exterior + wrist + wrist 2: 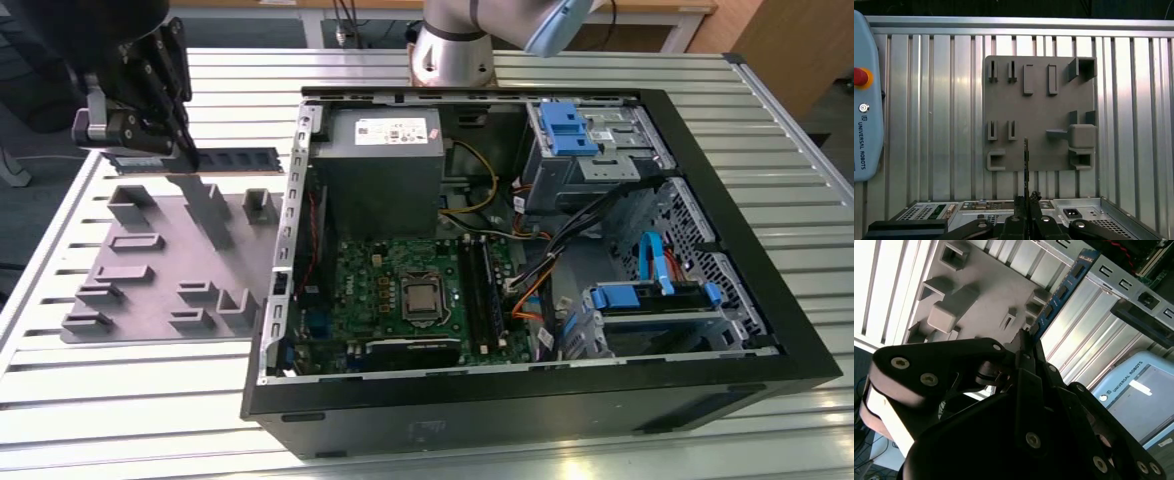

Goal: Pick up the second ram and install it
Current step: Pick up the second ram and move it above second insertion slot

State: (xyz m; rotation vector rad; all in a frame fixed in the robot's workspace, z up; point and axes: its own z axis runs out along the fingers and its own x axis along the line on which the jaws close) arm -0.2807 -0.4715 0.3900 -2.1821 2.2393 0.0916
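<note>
The second ram (240,157) is a thin blue-green stick held level above the far edge of the grey holder tray (154,265), at the exterior view's left. My gripper (183,160) is shut on it near its middle. In the second wrist view the ram (1064,285) runs out from my fingertips (1026,342) over the tray (989,295). In the first wrist view the ram (1026,157) appears edge-on, rising from my gripper (1026,200) in front of the tray (1039,107).
The open black computer case (534,400) lies right of the tray, with the green motherboard (387,290) and its long black slot strips (483,290) inside. The arm's base (451,50) stands behind the case. A pale blue pendant (864,100) lies on the slatted metal table (120,400).
</note>
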